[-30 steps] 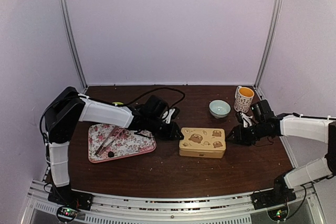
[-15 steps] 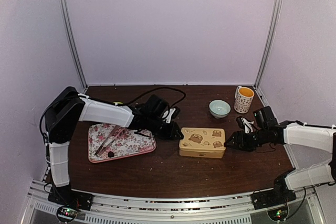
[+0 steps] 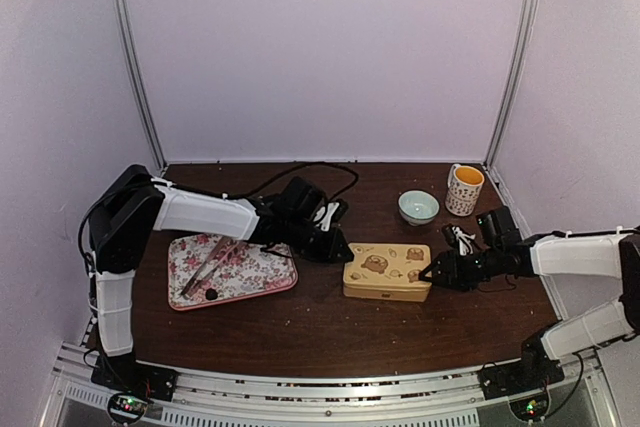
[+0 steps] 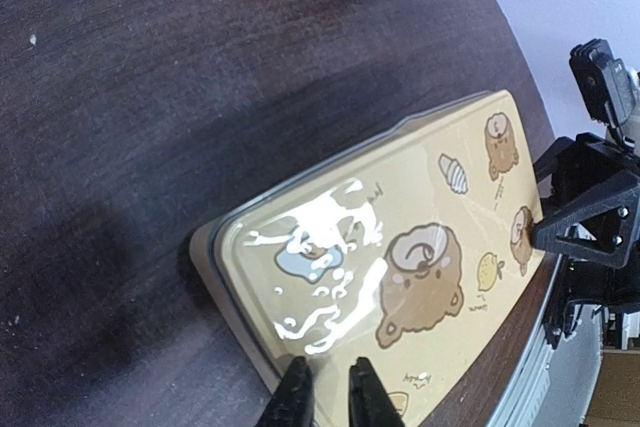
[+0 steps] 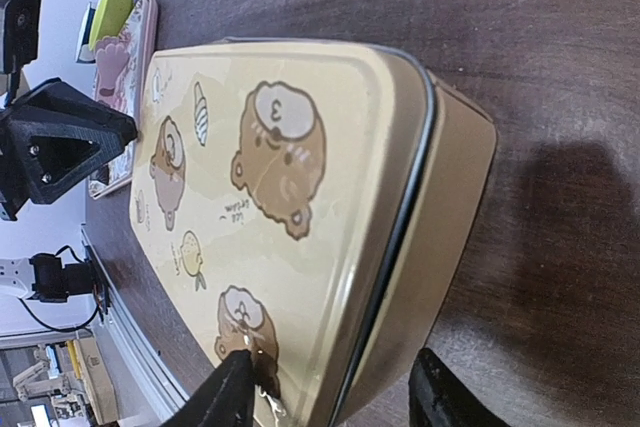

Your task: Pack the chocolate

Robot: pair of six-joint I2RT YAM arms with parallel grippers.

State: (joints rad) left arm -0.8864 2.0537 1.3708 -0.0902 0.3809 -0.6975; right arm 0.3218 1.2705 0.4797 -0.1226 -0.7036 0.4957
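A closed cream tin (image 3: 387,272) printed with bears lies mid-table; what is inside it is hidden. My left gripper (image 3: 338,250) is at its left end; in the left wrist view the gripper (image 4: 330,397) has its fingers nearly together, resting on the lid (image 4: 400,247) at its corner. My right gripper (image 3: 432,272) is at the tin's right end, open. In the right wrist view the gripper (image 5: 335,397) straddles the corner of the tin (image 5: 300,207), one finger over the lid, the other beside the wall. One small dark lump of chocolate (image 3: 211,294) lies on the floral tray (image 3: 250,277).
Pink tongs (image 3: 208,269) lie on the floral tray left of the tin. A pale green bowl (image 3: 418,207) and a patterned mug (image 3: 464,189) stand at the back right. A black cable (image 3: 300,172) runs along the back behind the left arm.
My right gripper has moved slightly at the tin's right end. The left gripper has stayed at the tin's left end.
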